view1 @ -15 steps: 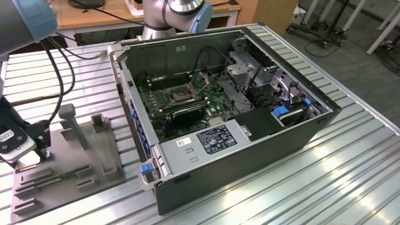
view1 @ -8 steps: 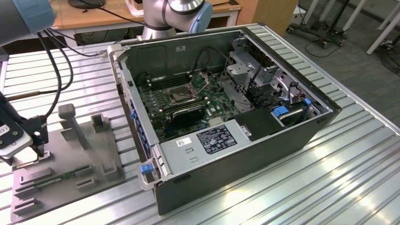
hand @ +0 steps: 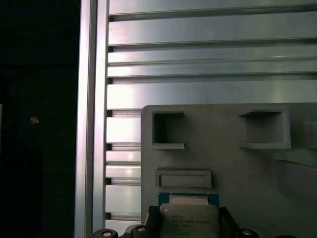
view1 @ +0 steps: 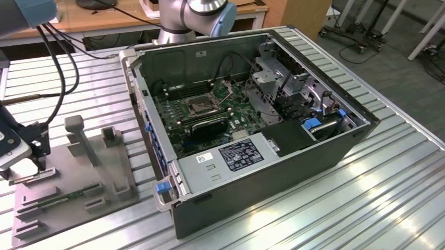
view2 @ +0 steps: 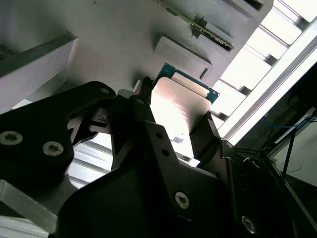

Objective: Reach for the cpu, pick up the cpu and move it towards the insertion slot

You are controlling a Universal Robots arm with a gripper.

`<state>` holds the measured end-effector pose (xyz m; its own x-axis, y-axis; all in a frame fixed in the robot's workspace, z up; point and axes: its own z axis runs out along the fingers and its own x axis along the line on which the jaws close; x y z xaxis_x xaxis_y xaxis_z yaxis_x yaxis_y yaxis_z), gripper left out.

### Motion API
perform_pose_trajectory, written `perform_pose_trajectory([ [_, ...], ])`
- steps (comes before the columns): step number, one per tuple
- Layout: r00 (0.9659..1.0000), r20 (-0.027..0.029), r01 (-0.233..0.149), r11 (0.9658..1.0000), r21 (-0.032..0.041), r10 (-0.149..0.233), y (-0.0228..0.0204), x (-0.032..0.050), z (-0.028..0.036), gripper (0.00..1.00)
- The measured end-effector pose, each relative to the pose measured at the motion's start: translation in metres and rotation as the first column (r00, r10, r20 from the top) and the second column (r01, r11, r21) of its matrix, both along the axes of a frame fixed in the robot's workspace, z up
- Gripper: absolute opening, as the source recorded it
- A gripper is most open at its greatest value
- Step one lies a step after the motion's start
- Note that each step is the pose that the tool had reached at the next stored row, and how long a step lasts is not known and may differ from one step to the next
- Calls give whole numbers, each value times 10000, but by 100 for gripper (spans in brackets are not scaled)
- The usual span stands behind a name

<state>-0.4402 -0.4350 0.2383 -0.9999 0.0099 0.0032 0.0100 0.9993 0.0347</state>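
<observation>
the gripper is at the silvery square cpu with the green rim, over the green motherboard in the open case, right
Wrong place: the gripper is at the silvery square green-rimmed cpu, but over the grey plastic tray, outside the case; exterior and second wrist views show it.

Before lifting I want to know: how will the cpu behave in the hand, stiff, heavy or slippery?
Likely stiff: the cpu is a flat plate with a metal top. Probably light, being thin and small beside the hand. Possibly slippery: the top is glossy and the hand grips only its thin edges, so it may tilt.
</observation>
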Motion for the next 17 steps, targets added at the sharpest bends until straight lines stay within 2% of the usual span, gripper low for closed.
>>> perform_pose_trajectory([
  [7, 10000, -5, 0, 10000, 0, 0, 0, 6, 136, 55],
  [17, 10000, -11, 0, 10000, 0, 0, 0, 14, 372, 55],
])
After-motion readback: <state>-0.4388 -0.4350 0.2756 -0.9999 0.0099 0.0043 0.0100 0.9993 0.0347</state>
